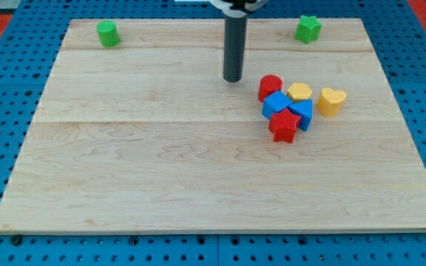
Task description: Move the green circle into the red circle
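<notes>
The green circle (109,33) sits near the board's top left corner. The red circle (269,86) stands at the upper left of a cluster right of centre. My tip (232,78) rests on the board just left of the red circle, with a small gap, and far right of and below the green circle.
The cluster also holds a blue cube (276,104), a blue block (301,112), a red star (283,126) and a yellow hexagon-like block (299,92). A yellow heart (332,100) lies just right of it. A green star (308,29) sits at the top right. The wooden board (161,170) lies on a blue pegboard.
</notes>
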### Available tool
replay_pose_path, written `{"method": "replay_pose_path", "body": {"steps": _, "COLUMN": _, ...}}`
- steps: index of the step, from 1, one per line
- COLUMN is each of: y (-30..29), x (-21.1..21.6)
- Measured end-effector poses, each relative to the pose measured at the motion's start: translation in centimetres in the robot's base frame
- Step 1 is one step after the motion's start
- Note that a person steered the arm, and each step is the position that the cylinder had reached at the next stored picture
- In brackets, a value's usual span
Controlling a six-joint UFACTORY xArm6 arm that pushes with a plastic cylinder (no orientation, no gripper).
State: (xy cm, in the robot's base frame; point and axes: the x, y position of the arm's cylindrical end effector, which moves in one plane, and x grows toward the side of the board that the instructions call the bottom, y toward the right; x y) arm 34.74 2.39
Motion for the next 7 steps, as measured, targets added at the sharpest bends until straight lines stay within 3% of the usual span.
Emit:
{"method": "replay_pose_path", "body": {"steps": 4, "y": 0.0, "x": -1.0}}
{"method": "replay_pose_path", "body": {"steps": 6, "y": 6.9, "x": -2.4}}
{"method": "replay_pose_path", "body": {"steps": 7, "y": 9.1, "x": -5.5}}
